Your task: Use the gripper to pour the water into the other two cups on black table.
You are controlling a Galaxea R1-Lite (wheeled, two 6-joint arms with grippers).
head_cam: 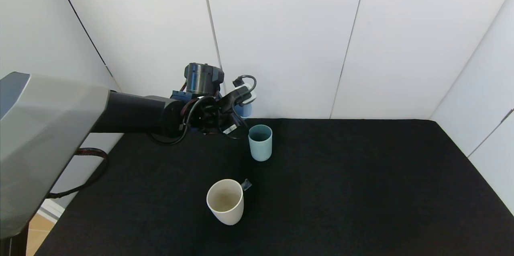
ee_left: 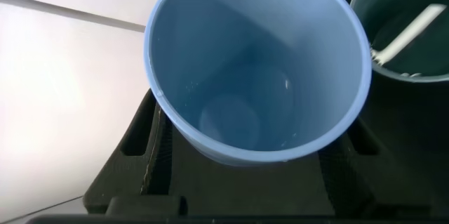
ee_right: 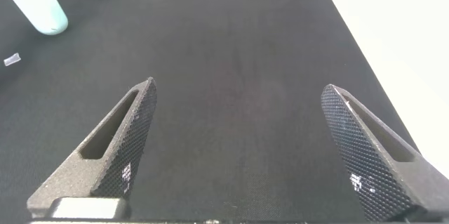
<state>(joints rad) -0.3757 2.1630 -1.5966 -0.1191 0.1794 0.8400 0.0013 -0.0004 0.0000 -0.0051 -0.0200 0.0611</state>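
Left gripper (head_cam: 237, 107) clenches a light blue cup (ee_left: 256, 69) above the teal cup (head_cam: 260, 142); white cup (head_cam: 225, 201) nearer; right gripper (ee_right: 238, 147) gapes over the table (head_cam: 361, 191).

A cream-white cup (head_cam: 225, 201) and a teal-green cup (head_cam: 260, 142) stand upright, apart, on the black table (head_cam: 361, 191).

White panel walls (head_cam: 281, 39), wood floor corner (head_cam: 38, 232)
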